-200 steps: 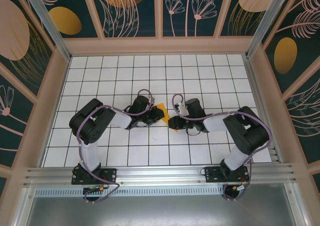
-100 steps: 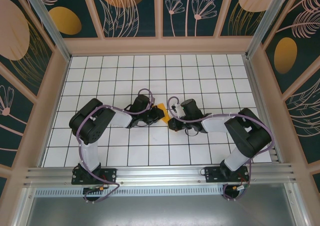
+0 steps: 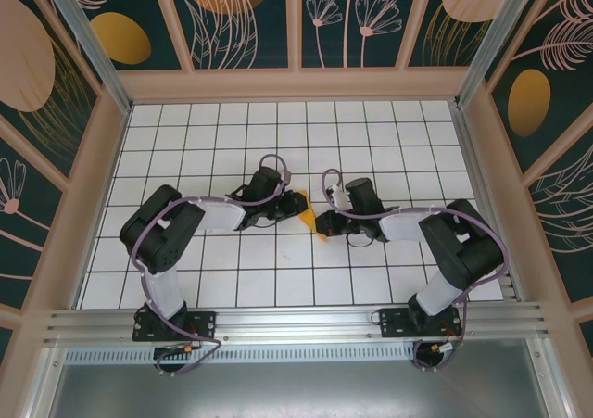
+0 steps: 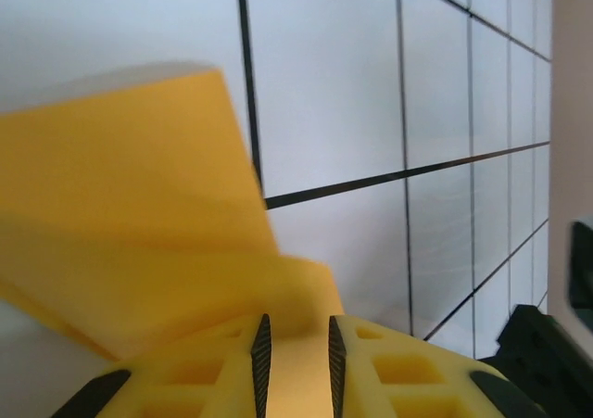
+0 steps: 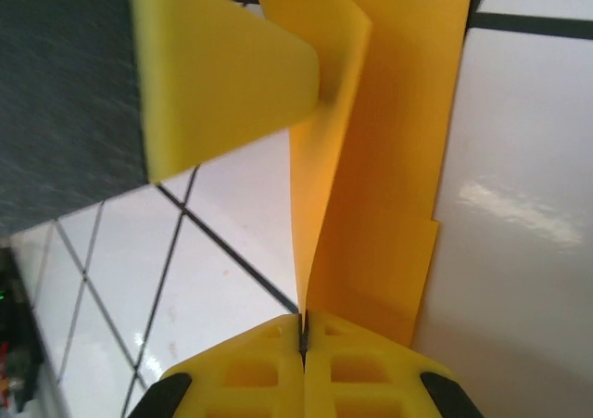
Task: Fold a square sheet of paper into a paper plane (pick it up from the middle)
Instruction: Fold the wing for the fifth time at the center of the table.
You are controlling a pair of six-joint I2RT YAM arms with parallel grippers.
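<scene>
The square sheet of paper (image 3: 301,200) is a small creased orange-yellow shape at the middle of the grid table, held up between both grippers. My right gripper (image 3: 324,221) comes in from the right and is shut on its near edge. In the right wrist view the sheet (image 5: 389,158) rises from the pinched right gripper (image 5: 303,321) as two flaps. My left gripper (image 3: 293,210) reaches in from the left. Its jaws (image 4: 295,321) stand a little apart, with the folded paper (image 4: 139,205) in the gap between them. A yellow left fingertip (image 5: 222,75) presses against one flap.
The white grid table (image 3: 278,140) is ringed by a low beige wall (image 3: 296,84) with dark patterned panels above. Both arms lie low across the table's middle rows. An aluminium rail (image 3: 296,321) carries the arm bases at the near edge.
My right gripper has closed onto the paper's edge. The left jaws have parted slightly, and the left gripper has risen a little.
</scene>
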